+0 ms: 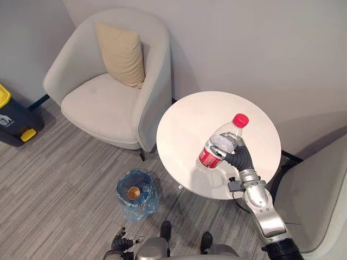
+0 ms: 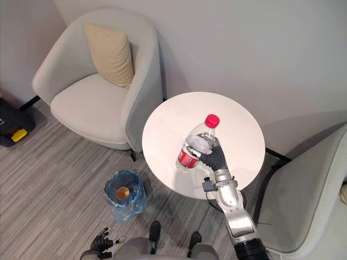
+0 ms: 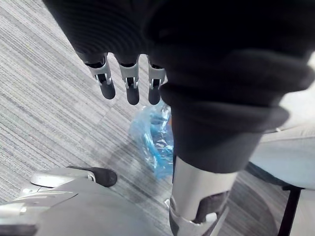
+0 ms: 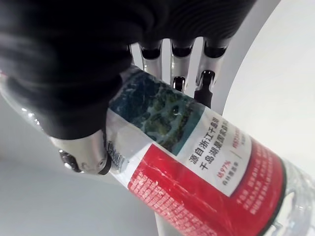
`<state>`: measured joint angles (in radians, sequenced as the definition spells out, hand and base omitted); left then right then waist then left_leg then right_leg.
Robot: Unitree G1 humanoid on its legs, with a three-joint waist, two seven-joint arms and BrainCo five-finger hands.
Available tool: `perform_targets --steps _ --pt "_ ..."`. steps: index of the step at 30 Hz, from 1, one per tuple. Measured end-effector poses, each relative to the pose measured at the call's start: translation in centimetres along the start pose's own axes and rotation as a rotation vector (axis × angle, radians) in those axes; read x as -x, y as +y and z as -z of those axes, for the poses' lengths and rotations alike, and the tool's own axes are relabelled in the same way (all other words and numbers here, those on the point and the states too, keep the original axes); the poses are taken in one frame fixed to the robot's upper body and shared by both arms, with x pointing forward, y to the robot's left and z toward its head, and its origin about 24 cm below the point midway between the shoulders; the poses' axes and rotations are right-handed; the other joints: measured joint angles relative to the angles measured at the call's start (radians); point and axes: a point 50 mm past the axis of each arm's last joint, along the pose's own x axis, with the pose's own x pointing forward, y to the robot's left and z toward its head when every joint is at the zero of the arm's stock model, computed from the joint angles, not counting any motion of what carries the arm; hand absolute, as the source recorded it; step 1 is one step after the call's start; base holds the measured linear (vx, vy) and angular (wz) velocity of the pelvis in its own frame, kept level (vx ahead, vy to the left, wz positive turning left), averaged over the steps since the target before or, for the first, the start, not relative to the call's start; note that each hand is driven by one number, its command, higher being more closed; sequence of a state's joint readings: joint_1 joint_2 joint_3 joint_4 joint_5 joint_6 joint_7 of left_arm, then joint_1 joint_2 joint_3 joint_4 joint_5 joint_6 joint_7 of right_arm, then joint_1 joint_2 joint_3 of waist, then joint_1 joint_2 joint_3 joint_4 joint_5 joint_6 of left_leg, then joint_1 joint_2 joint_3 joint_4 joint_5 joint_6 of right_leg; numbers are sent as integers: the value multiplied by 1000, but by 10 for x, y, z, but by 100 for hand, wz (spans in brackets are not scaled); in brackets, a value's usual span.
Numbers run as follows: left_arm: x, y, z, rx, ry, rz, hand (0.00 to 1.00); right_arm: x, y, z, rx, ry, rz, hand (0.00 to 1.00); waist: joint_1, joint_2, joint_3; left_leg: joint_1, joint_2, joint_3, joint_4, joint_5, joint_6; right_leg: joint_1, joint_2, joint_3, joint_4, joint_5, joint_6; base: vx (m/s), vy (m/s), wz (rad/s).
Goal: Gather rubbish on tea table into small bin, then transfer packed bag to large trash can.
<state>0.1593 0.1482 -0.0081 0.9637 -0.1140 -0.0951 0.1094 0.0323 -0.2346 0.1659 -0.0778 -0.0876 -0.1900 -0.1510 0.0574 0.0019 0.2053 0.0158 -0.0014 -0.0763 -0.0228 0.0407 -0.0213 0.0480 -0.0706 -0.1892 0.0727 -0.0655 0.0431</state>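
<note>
The big grey chair (image 1: 105,100) stands by the wall, and next to it is the round white table (image 1: 184,122). The top of the table looks bare now, so the picking up seems nearly done. The big dark trash can (image 1: 12,118) with a yellow lid waits far off to the left. The small bin (image 1: 145,205) with a blue bag sits on the floor near the table, and a brown cup (image 1: 133,192) is already inside. The right hand (image 1: 238,157) has its fingers wrapped tight around a bottle (image 1: 219,145) over the table. It is clear plastic, tilted, with a red label and a red cap (image 1: 240,119). The left hand (image 3: 129,81) hangs low with loose, straight fingers. The bottle still has to go in the bin, and then the bag goes to the big can.
</note>
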Motion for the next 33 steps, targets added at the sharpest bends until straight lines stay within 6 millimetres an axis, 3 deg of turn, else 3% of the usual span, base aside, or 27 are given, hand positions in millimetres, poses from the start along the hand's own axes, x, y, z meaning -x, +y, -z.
perform_targets --steps 3,7,14,16,17,18,19,20,22,24,30,33 --pt "0 0 3 -7 13 3 0 7 0 5 22 24 -4 100 -10 3 -7 -1 -2 -5 9 0 0 -10 -5 -1 39 -14 5 -62 -8 5" --pt "0 -1 3 -49 10 14 0 10 -4 -3 53 -9 6 100 -43 7 -10 -32 -28 -62 45 -1 3 -74 -30 67 201 -104 17 -81 -23 38" --pt "2 -8 6 -50 18 33 0 10 -8 -5 94 -21 16 100 -40 48 -28 -89 -38 -180 42 46 -14 -88 -27 -10 246 -151 10 -87 -74 59" --pt "1 -10 5 -47 16 38 0 10 -9 -5 96 -23 17 100 -38 55 -24 -112 -43 -180 44 47 5 -87 -36 -63 252 -161 -4 -64 -49 72" --pt "1 -10 4 -41 16 38 0 10 -10 -5 101 -23 16 100 -39 56 -24 -121 -20 -71 34 16 89 -81 -40 -96 242 -152 -8 -57 -45 71" --pt "1 -10 4 -39 15 38 0 10 -11 -5 107 -27 15 100 -42 58 -25 -125 -7 -14 31 2 111 -76 -46 -114 232 -142 -16 -45 -24 89" --pt "0 -11 1 -33 10 39 0 9 -17 -6 123 -29 31 100 -45 51 -21 -146 27 141 74 -10 126 -72 -75 -162 217 -128 -24 -3 73 101" --pt "-2 -13 -4 -35 -1 45 0 8 -26 -6 140 -26 69 100 -44 64 -22 -179 69 294 168 -10 126 -68 -98 -203 225 -127 -26 3 103 98" --pt "-1 -16 -3 -32 0 51 0 6 -36 -7 155 -35 118 100 -46 80 -27 -180 105 417 255 -20 112 -57 -112 -232 241 -137 -10 32 86 74" --pt "-1 -18 -2 -38 2 58 0 4 -43 -9 162 -43 159 100 -49 97 -34 -173 95 444 232 -27 94 -47 -108 -246 242 -148 7 27 91 54" --pt "0 -17 0 -51 8 55 0 2 -36 -4 129 -21 160 100 -44 83 -29 -142 39 399 154 -17 85 -18 -121 -243 205 -139 37 -6 79 24" --pt "0 -14 0 -60 8 51 0 2 -33 0 127 -3 155 100 -46 58 -16 -141 3 415 143 -33 97 -52 -169 -213 272 -185 67 -11 87 4"
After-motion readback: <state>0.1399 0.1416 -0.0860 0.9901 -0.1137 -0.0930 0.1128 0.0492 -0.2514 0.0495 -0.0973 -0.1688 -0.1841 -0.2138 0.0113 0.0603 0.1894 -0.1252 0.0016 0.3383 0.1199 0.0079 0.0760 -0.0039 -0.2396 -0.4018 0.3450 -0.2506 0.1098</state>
